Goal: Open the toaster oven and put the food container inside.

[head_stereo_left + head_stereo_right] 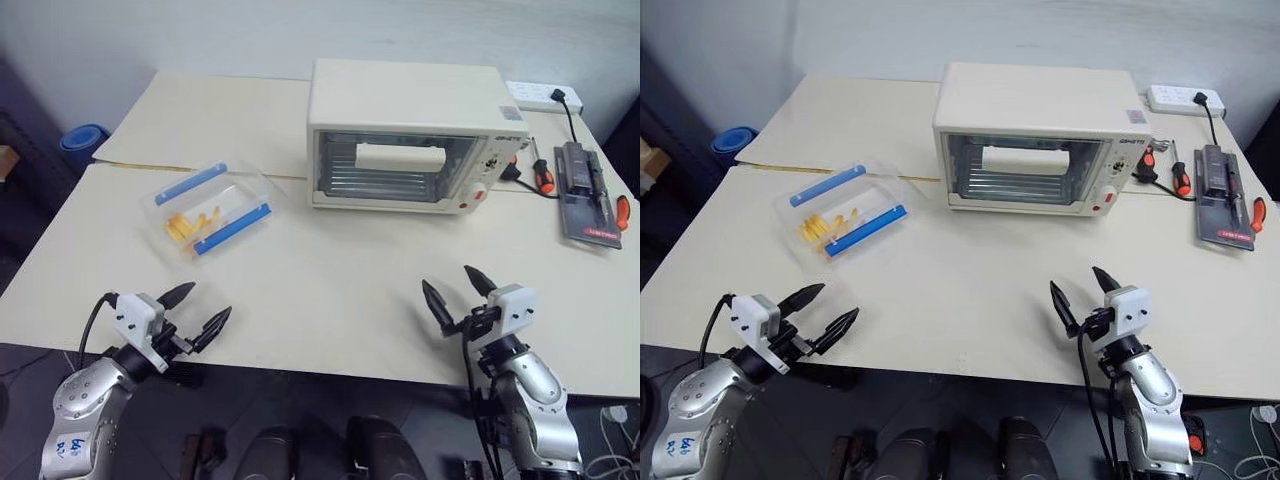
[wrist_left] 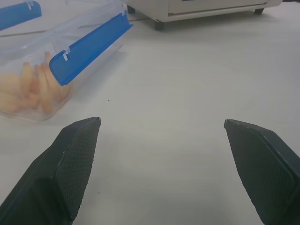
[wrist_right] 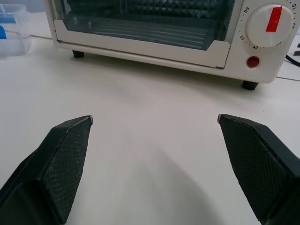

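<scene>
Nearest us, the left gripper [image 1: 203, 310] and right gripper [image 1: 454, 285] hover over the table's [image 1: 330, 280] near edge, both with jaws spread wide and empty; we see the food container [image 1: 212, 209] lying toward the left edge; the toaster oven [image 1: 415, 135], door closed, sits toward the far edge, right of the container.

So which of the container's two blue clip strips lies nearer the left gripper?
The one on the food container's near side, facing the left gripper; the other strip runs along the far side.
</scene>
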### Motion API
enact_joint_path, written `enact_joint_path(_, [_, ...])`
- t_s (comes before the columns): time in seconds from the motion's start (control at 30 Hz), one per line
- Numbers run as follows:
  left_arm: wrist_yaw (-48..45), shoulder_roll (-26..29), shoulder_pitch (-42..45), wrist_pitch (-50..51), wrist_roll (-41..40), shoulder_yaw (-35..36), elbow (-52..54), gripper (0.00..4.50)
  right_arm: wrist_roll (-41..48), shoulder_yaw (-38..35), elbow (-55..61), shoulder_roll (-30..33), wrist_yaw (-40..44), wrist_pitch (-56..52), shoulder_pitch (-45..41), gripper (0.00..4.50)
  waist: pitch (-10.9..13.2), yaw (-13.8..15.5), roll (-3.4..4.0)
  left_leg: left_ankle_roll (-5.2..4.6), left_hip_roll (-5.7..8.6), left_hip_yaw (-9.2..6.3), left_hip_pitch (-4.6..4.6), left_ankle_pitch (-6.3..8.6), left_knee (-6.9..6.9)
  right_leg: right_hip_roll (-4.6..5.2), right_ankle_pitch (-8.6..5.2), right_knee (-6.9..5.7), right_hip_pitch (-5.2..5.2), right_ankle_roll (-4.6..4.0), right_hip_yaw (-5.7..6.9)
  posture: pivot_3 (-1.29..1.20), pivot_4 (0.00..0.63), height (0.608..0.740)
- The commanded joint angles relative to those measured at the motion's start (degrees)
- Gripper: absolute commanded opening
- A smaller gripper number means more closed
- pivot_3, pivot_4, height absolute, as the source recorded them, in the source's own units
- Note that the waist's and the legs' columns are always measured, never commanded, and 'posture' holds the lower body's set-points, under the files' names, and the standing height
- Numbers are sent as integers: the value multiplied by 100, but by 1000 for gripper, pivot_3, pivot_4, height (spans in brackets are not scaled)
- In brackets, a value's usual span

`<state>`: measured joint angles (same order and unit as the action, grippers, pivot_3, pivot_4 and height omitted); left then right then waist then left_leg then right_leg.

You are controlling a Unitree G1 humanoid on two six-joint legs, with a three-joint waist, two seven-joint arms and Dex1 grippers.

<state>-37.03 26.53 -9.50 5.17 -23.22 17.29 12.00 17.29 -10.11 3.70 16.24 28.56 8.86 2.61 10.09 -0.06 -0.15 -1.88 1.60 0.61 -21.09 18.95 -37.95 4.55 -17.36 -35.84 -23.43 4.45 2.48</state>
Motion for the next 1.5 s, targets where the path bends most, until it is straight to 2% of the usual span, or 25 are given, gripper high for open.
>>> enact_joint_path(0.03, [259, 34, 548, 249, -262, 120, 248, 4500, -46, 144, 94, 348, 449, 149, -308, 4480, 1, 2, 0, 0, 0, -2, -1, 0, -2, 0, 0, -2, -1, 0, 1, 0, 150, 740])
enact_joint_path(0.17, [-327, 545, 931, 879, -919, 222, 404, 4500, 526, 101, 402, 849, 786, -743, -1215, 4480, 1, -62, 1, 26, 0, 1, -5, -14, -9, -2, 0, -8, -6, 0, 1, 0, 150, 740])
enact_joint_path(0.23, [-606, 702, 1136, 1172, -1480, 355, 451, 4500, 752, 20, 265, 1072, 873, -1198, -1713, 4480, 3, -117, 5, 35, -2, 0, -5, -16, -6, -4, 0, -12, -9, -1, 2, 0, 150, 740])
enact_joint_path(0.3, [-632, 820, 1453, 1301, -1640, 412, 409, 4500, 918, -34, -40, 1274, 1005, -1561, -2221, 4480, 4, -117, 4, 36, -2, -8, -7, -17, -5, -3, -1, -8, -7, -2, 9, 0, 150, 740])
enact_joint_path(0.43, [-655, 889, 1878, 1461, -1759, 369, 327, 4500, 1099, 29, -659, 1520, 1560, -1950, -2986, 4480, 4, -93, 4, 36, -1, -13, -12, -17, -9, -2, -1, -2, -3, -2, 16, 0, 150, 740])
enact_joint_path(0.6, [-327, 770, 2187, 1858, -1963, 380, 429, 4500, 994, 163, -1272, 1349, 1850, -1885, -3798, 4480, 4, -71, 3, 35, 1, -9, -16, -17, -15, -2, 0, -4, -5, -1, 16, 0, 150, 740])
enact_joint_path(0.77, [-121, 661, 2219, 1900, -1925, 410, 505, 4500, 1162, 255, -857, 1187, 2174, -1935, -3803, 4480, 4, -104, 4, 44, -1, -11, -20, -22, -12, -6, 0, -14, -8, -1, 18, 0, 150, 740])
enact_joint_path(0.97, [30, 559, 2752, 1946, -1648, 26, 180, 4500, 959, 491, 47, 1546, 2932, -1630, -2722, 4480, 5, -117, 4, 44, -1, -12, -24, -22, -9, -8, 0, -13, -9, -1, 18, 0, 150, 740])
enact_joint_path(1.0, [8, 505, 2972, 1950, -1614, -103, 48, 4110, 793, 529, 93, 1634, 3001, -1452, -2519, 4500, 5, -101, 4, 44, -1, -12, -24, -22, -9, -8, 0, -13, -8, 0, 18, 0, 150, 740])
enact_joint_path(1.1, [73, 254, 3645, 1807, -1301, -478, -483, 3330, 442, 581, 101, 1766, 3079, -980, -2091, 4500, 5, -53, 3, 46, 0, -6, -21, -23, -17, -10, 1, -10, -6, 1, 17, 0, 150, 740])
enact_joint_path(1.2, [54, -76, 4380, 1509, -731, -1014, -1189, 2343, 218, 543, -10, 1676, 2949, -537, -1832, 4500, 7, -9, -1, 52, 3, -3, -18, -29, -22, -12, 1, -9, -6, 2, 16, 0, 150, 740])
enact_joint_path(1.37, [128, -535, 5248, 945, 2, -1443, -2409, 769, 6, 519, -198, 1568, 2769, -44, -1602, 4500, 8, -4, -2, 62, 0, 3, -17, -35, -17, -22, 2, -18, -11, 3, 14, 0, 150, 740])
enact_joint_path(1.43, [-266, -657, 5515, 661, 342, -1846, -2975, 194, -86, 484, -230, 1542, 2640, 120, -1418, 4500, 9, 20, -4, 66, 0, -1, -19, -38, -19, -23, 2, -21, -10, 3, 22, 0, 150, 740])
enact_joint_path(1.5, [-572, -681, 5552, 420, 579, -2095, -3260, 61, -123, 420, -237, 1557, 2544, 215, -1211, 4500, 9, 26, -4, 67, 1, -2, -19, -39, -19, -22, 2, -22, -8, 3, 23, 0, 150, 740])
